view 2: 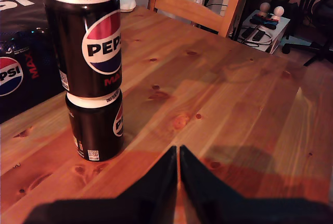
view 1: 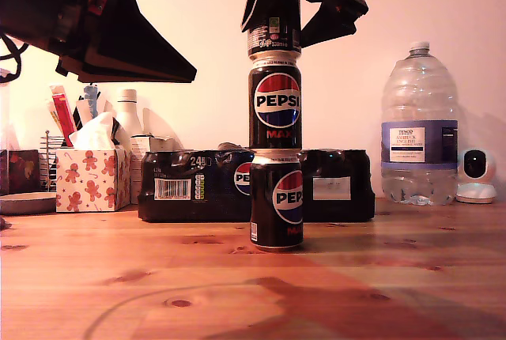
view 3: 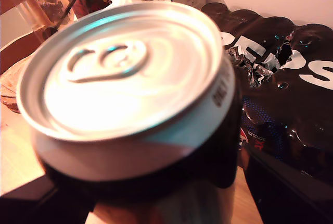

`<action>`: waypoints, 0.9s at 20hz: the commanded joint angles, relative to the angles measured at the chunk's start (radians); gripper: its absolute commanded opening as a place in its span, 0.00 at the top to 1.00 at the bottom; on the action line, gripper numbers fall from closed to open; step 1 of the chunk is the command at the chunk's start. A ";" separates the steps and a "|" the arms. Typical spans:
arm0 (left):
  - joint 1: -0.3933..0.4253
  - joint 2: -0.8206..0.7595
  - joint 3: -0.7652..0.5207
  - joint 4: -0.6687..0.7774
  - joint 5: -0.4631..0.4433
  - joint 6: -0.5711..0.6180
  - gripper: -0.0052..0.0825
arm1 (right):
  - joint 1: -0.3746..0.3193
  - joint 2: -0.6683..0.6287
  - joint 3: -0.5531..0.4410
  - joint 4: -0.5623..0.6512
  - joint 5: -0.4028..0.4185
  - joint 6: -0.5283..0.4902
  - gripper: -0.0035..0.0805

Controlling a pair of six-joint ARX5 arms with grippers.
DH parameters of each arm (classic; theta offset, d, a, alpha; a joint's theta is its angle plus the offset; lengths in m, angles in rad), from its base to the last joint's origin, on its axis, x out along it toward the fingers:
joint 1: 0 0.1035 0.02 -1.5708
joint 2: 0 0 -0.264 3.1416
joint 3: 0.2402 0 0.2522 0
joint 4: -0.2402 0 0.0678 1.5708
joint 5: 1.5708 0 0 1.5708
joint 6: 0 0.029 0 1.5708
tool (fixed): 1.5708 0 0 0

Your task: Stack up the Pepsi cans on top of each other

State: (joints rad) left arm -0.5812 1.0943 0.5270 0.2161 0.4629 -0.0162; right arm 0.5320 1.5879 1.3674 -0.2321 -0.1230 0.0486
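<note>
**Three cans stacked, top one half hidden**

On the wooden table (view 1: 95,277) the bottom can (view 1: 277,199) carries the middle can (view 1: 275,100), in front of the shrink-wrapped pack (view 1: 190,186). The top can (view 1: 273,39) sits on them, mostly hidden by my second gripper (view 1: 274,4), clamped around it; its fingertips are cut off. My first gripper (view 2: 178,166) has its jaws pressed together, holding nothing, beside the stack.

The middle can (view 1: 275,103) of the stack reads "PEPSI" across its globe logo with "MAX" in red at 6 o'clock of it; the bottom can (view 1: 276,200) shows "PEP". The shrink-wrapped pack (view 1: 190,186) behind carries "24", a barcode and part of a Pepsi logo. The water bottle (view 1: 419,130) bears a "TESCO" label; its smaller print is unreadable.
</note>
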 commanded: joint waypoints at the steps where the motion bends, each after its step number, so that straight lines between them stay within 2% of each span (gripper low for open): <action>1: -0.003 -0.010 -0.011 0.007 0.000 0.010 0.94 | 0.007 0.018 0.008 0.010 0.003 0.003 0.07; 18: -0.003 -0.010 -0.011 -0.009 0.000 0.013 0.94 | 0.029 0.015 0.092 -0.006 -0.009 -0.022 0.07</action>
State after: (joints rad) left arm -0.5812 1.0943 0.5270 0.2047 0.4629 -0.0158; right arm 0.5518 1.5879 1.4361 -0.2447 -0.1257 0.0288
